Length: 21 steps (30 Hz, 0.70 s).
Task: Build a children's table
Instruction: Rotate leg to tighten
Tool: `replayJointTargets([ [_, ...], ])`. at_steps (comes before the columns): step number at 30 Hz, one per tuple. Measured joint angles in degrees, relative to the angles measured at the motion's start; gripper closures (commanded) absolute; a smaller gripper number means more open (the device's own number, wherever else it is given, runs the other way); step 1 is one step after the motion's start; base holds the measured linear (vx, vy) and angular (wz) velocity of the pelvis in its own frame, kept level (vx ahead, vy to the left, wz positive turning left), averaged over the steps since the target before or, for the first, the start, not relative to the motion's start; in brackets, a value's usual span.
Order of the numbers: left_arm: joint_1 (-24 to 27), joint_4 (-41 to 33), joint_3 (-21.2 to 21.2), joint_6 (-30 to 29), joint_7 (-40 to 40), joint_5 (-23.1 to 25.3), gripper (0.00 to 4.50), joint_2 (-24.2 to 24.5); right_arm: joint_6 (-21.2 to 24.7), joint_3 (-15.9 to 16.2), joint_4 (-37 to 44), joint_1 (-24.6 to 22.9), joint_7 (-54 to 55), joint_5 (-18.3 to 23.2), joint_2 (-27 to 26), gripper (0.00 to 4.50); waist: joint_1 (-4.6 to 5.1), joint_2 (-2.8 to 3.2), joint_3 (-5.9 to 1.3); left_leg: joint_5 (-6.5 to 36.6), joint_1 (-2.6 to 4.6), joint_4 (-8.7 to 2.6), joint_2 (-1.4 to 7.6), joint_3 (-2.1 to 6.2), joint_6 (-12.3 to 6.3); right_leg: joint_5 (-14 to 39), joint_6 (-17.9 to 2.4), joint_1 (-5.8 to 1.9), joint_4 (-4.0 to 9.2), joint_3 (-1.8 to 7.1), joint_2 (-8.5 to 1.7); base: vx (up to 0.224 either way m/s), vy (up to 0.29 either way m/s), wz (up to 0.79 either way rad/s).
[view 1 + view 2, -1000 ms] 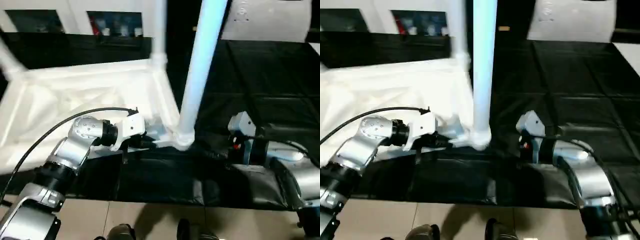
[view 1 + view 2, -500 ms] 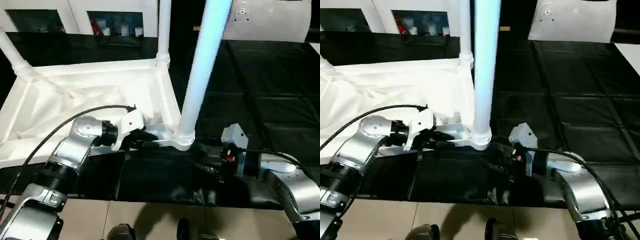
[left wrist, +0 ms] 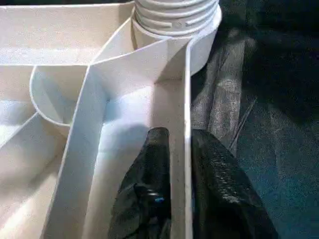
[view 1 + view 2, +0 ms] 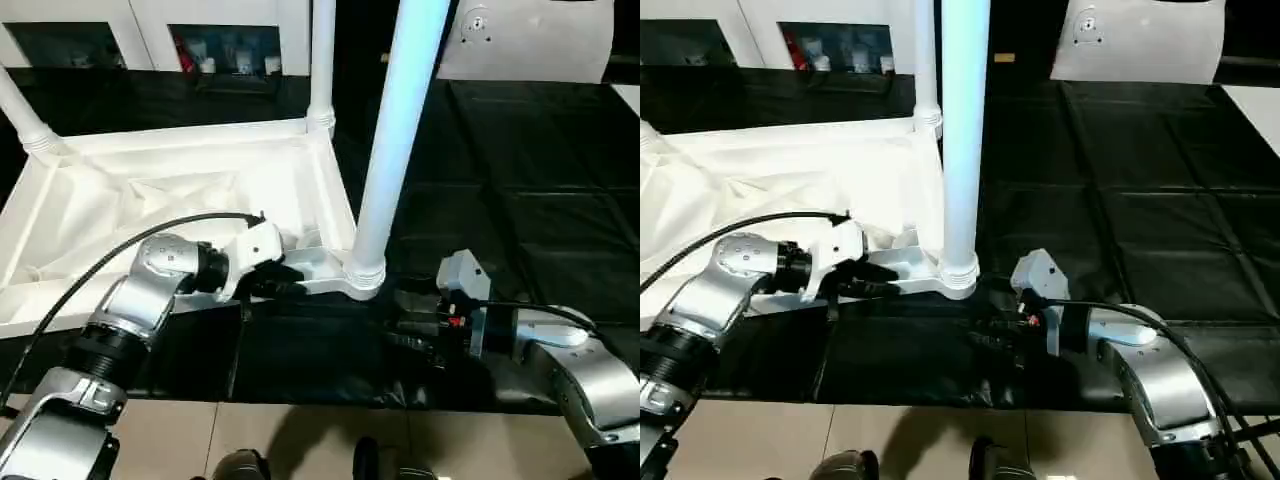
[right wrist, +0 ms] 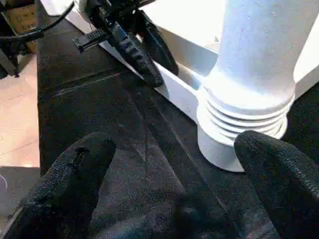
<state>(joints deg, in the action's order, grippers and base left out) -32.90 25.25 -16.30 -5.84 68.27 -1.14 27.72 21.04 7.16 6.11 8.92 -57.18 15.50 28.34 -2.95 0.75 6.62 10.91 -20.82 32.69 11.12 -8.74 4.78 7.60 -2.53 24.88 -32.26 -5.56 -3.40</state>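
Left gripper [image 3: 179, 149] jaws pinch the table top's [image 4: 150, 190] near rim beside corner leg [image 4: 395, 140]; right gripper [image 5: 174, 164] jaws wide open, empty, near that leg's socket.

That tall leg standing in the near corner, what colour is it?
White; the leg shows best in the right eye view.

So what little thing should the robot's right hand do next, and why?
Probably ease the right gripper forward so its open fingers close around the ribbed base of the near white round leg. That leg already stands in the corner socket of the upturned white plastic table top, the left gripper pinches the top's rim beside it, and the right fingers sit just short of the leg.
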Motion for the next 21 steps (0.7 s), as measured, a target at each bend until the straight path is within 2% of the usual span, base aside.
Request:
replayJointTargets([
  [5,0.2,0.0,-0.4,1.2,0.1,0.2,4.46,0.3,0.0,0.1,0.0,0.0,0.0,0.0,0.0,0.0,0.0,0.0,0.0,0.0,0.0,0.07,0.01,0.0,0.0,0.0,0.0,0.0,-0.04,0.0,0.0,0.0,0.0,0.0],
  [11,0.3,0.0,-1.1,4.8,0.2,1.3,4.46,1.1,-0.3,0.1,-0.2,0.3,0.7,-0.2,0.2,0.0,0.22,-0.01,-0.01,0.0,0.0,0.08,0.02,0.0,-0.01,0.0,0.0,0.0,-0.04,0.0,0.01,0.0,0.0,0.0],
  [14,0.3,0.9,-0.9,6.9,1.6,0.8,4.46,1.1,-1.5,-0.1,-2.7,3.0,1.8,-0.5,-0.2,0.0,0.35,-0.01,-0.01,0.0,-0.03,0.1,0.02,-0.02,-0.01,-0.1,-0.1,0.01,-0.05,0.01,0.0,0.0,0.0,0.0],
  [16,0.4,1.0,-1.2,8.1,4.6,0.3,4.46,1.2,-2.7,-0.1,-4.2,4.7,1.5,-1.1,0.2,0.0,0.15,-0.03,-0.02,0.0,-0.04,0.1,0.02,-0.02,-0.01,-0.1,-0.2,0.03,-0.09,0.01,0.0,0.0,0.0,0.0],
  [19,0.7,1.0,-2.1,9.8,7.8,-0.7,4.46,1.3,-4.6,0.2,-6.1,6.0,0.3,-2.1,0.5,0.0,-0.85,-0.04,-0.02,0.0,-0.08,0.11,0.02,0.01,-0.02,-0.1,-0.2,0.04,-0.15,0.01,-0.01,0.0,0.0,0.0],
  [21,0.6,1.2,-2.4,10.6,8.6,-0.7,4.46,1.4,-5.9,0.9,-7.4,6.8,-0.9,-2.3,0.5,0.0,-1.1,-0.05,-0.02,0.0,-0.09,0.21,0.01,0.01,-0.03,-0.1,-0.2,0.05,-0.26,0.02,-0.03,0.0,0.0,0.0],
])
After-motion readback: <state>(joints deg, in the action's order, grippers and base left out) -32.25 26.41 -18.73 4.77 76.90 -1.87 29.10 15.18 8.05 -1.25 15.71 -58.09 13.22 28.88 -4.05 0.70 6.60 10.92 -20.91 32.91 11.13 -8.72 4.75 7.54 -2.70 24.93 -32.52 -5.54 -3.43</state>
